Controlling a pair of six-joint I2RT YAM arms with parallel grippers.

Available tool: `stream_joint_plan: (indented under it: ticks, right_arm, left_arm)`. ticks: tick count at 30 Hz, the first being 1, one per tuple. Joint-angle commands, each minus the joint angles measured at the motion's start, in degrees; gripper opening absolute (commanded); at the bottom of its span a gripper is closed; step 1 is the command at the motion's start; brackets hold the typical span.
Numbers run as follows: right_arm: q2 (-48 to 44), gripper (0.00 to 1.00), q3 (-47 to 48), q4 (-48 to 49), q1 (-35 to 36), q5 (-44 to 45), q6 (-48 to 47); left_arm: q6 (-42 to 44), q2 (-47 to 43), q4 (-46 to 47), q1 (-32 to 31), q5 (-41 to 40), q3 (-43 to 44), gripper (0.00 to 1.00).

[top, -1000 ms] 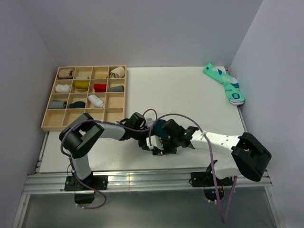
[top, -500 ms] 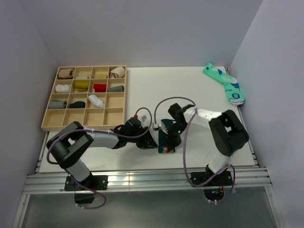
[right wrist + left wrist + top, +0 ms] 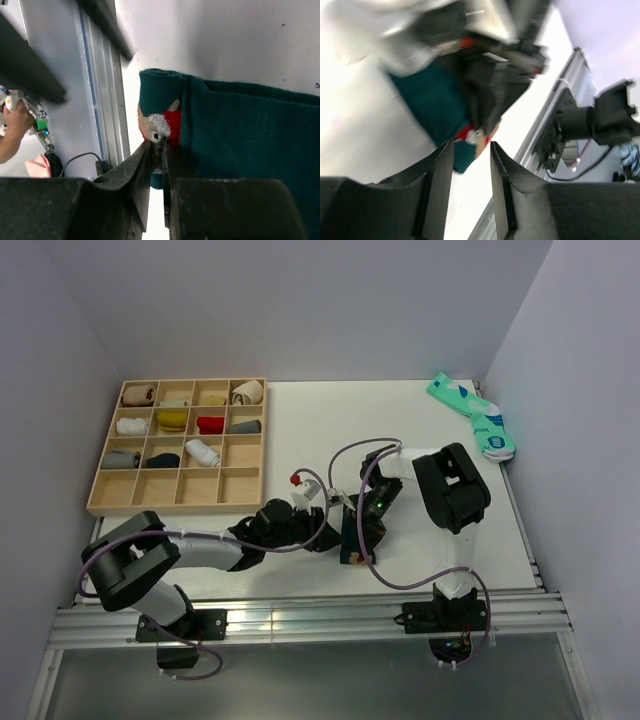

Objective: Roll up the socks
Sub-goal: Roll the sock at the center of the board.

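Beside the sock [image 3: 240, 130] the left gripper [image 3: 470, 150] had opened wider, holding nothing; the right gripper [image 3: 161, 146] stayed clamped on its cuff

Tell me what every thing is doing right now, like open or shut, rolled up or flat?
dark green sock: lying flat, not rolled, cuff edge pinched.
right gripper: shut on the sock's cuff.
left gripper: open, holding nothing, pointed at the sock.
mint-green pair: lying unrolled at the far right corner.
wooden tray: holding rolled socks in several compartments.
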Motion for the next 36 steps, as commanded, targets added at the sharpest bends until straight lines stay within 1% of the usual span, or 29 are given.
stream_joint_plan:
  ticks: [1, 4, 8, 10, 15, 20, 27, 30, 36]
  right_arm:
    - [1.06, 0.17, 1.68, -2.1, -0.37, 1.19, -0.88]
    - [1.14, 0.17, 1.15, -0.43, -0.46, 2.07, 0.35]
    - [1.76, 0.17, 1.41, -0.6, -0.54, 2.34, 0.62]
    - [1.67, 0.17, 1.33, 0.02, -0.54, 2.34, 1.05]
    - [1.93, 0.17, 1.59, 0.46, -0.46, 2.34, 2.02]
    - [1.76, 0.16, 2.12, 1.33, -0.72, 2.51, 3.34]
    - [-0.08, 0.16, 1.07, 5.81, -1.51, 4.53, 7.9]
    - [-1.31, 0.17, 0.01, 8.98, -1.77, 5.58, 9.84]
    - [-3.25, 0.17, -1.4, 10.92, -1.86, 5.85, 11.34]
  left_arm:
    - [7.83, 3.04, 10.98, -1.07, 3.79, -0.16, 0.41]
    - [8.71, 7.87, 14.14, -1.07, 7.3, 1.76, 0.41]
    - [8.54, 13.6, 17.84, -1.07, 12.4, 3.7, 0.41]
    - [7.93, 16.23, 21.08, -1.07, 13.82, 3.97, 0.41]
    - [6.52, 19.58, 23.55, -1.07, 15.05, 4.15, 0.41]
    - [5.55, 20.55, 24.69, -1.07, 15.67, 3.53, 0.41]
    - [4.59, 21.17, 26.37, -1.07, 17.86, 1.95, 0.36]
    - [4.58, 20.91, 25.15, -1.25, 18.66, 2.12, 0.35]
    - [4.5, 19.85, 24.17, -1.68, 18.13, 1.95, 0.36]
